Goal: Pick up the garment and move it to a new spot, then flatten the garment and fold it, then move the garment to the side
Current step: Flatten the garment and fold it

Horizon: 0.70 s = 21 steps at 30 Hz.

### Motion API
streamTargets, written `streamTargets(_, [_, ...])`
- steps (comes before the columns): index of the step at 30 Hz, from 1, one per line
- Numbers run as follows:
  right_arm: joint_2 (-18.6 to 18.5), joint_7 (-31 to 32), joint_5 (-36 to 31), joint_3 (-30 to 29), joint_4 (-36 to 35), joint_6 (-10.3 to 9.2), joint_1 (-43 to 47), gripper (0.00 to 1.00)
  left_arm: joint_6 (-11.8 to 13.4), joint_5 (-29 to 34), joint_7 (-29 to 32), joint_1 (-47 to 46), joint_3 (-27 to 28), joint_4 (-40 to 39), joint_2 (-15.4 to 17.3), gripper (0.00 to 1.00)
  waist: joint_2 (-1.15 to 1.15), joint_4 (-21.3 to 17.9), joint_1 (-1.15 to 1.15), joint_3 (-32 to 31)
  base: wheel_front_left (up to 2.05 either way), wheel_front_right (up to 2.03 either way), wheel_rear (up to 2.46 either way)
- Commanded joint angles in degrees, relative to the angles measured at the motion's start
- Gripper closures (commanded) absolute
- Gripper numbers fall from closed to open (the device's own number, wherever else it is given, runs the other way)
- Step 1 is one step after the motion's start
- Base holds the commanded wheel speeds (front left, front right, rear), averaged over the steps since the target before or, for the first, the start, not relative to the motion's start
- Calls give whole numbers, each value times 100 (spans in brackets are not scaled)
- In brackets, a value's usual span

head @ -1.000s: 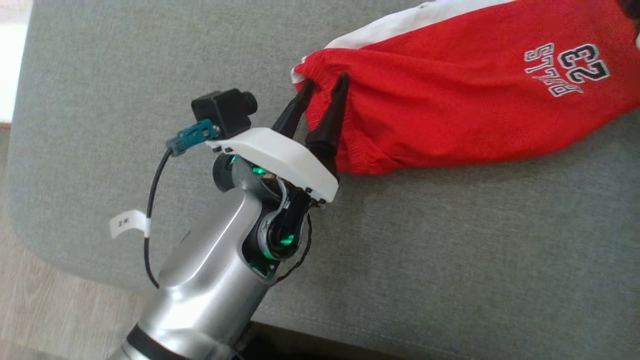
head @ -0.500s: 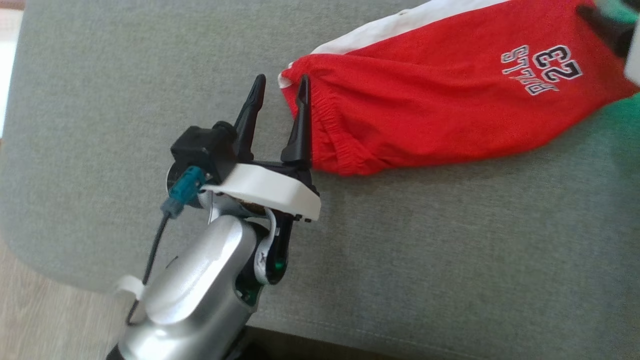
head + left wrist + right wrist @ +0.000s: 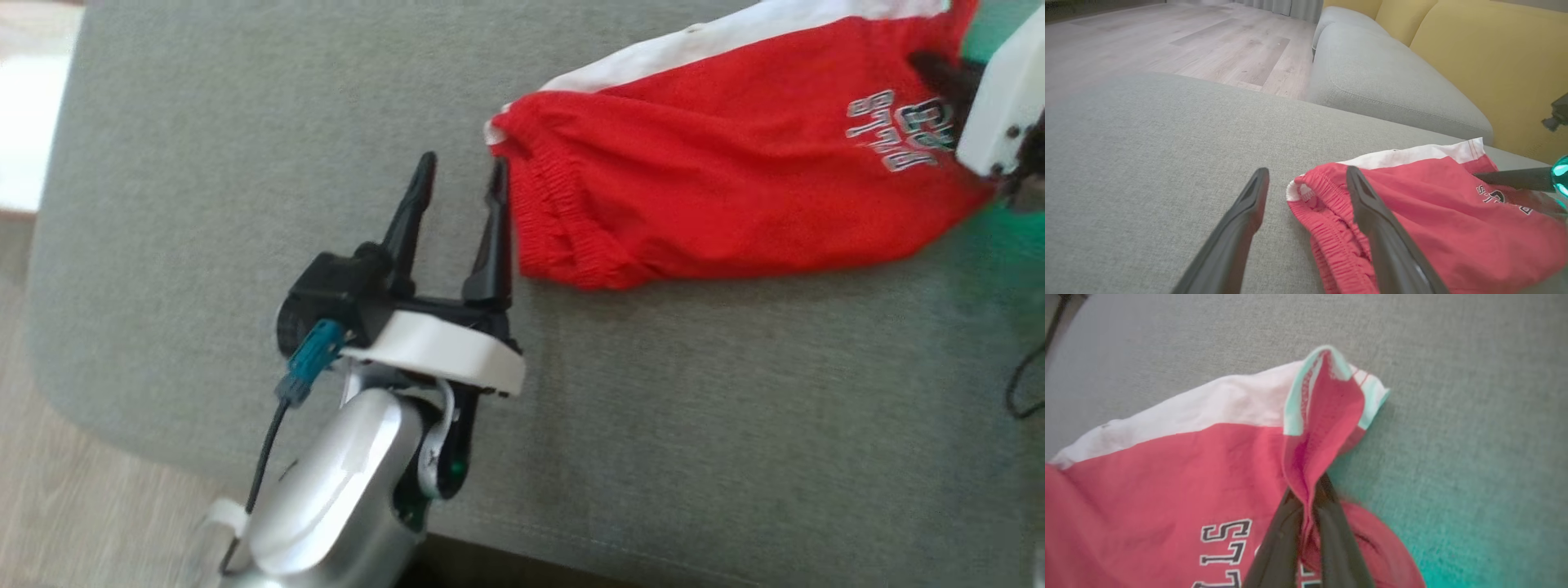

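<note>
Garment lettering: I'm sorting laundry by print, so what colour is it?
White lettering with dark outlines on the red garment; clearest in the right wrist view.

- The garment [image 3: 718,188] is showing red, with a white band along the edge beyond the fingertips of the left gripper [image 3: 463,162], and white lettering outlined in black.
- That gripper's fingers are showing black above a white housing [image 3: 441,355].
- The cushion [image 3: 735,425] under the fingers is showing a plain grey weave.
- The backrest [image 3: 1494,61] beyond them is showing mustard yellow.
</note>
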Motion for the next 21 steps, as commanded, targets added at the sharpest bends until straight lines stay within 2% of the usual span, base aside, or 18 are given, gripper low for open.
streamTargets(1, [159, 7, 73, -91, -197, 39, 227, 100, -61, 137, -68, 128, 289, -218, 43, 0, 0, -200, 0, -158, 0, 0, 0])
streamTargets(6, [413, -100, 140, -904, -383, 39, 564, 100, -329, 523, -69, 716, 742, -269, 157, 0, 0, -677, 0, -603, 0, 0, 0])
streamTargets(7, [439, -117, 94, -1327, -401, 39, 754, 100, -439, 641, -69, 953, 877, -265, 187, 0, 0, -784, 0, -757, 0, 0, 0])
streamTargets(14, [420, -241, -274, -2856, -342, 39, 1041, 100, -750, 807, -69, 1568, 1279, -233, 99, 0, 0, -874, 0, -1055, 0, 0, 0])
streamTargets(17, [534, -127, -282, -3120, -479, 39, 1006, 100, -848, 805, -69, 1751, 1370, -179, -3, 0, 0, -830, 0, -1190, 0, 0, 0])
streamTargets(21, [985, 368, -226, -2923, -992, 39, 910, 100, -938, 770, -70, 1942, 1424, -118, -108, 0, 0, -804, 0, -1369, 0, 0, 0])
